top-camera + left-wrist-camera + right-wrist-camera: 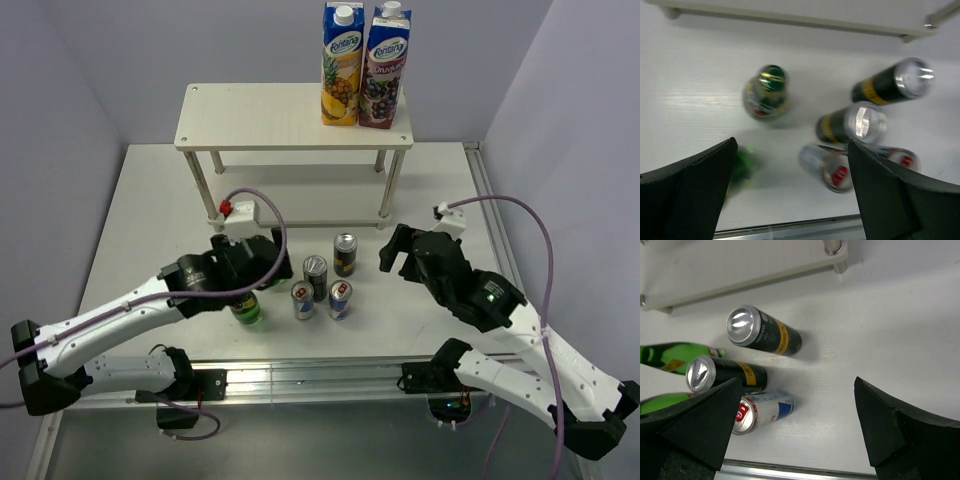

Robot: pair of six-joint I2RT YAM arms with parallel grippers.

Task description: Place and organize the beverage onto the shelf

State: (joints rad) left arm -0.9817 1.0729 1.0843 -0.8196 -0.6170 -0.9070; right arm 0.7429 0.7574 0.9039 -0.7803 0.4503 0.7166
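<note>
The shelf stands at the back centre, and its lower board shows in the left wrist view and the right wrist view. Two dark slim cans and two blue-silver cans stand together mid-table. One green bottle stands beside my left arm. The left wrist view shows both bottles, the second one partly behind a finger. My left gripper is open above them and holds nothing. My right gripper is open and empty, right of the cans.
Two tall juice cartons stand on the right end of the shelf's top board. A metal rail runs along the table's near edge. Grey walls close in the back and both sides.
</note>
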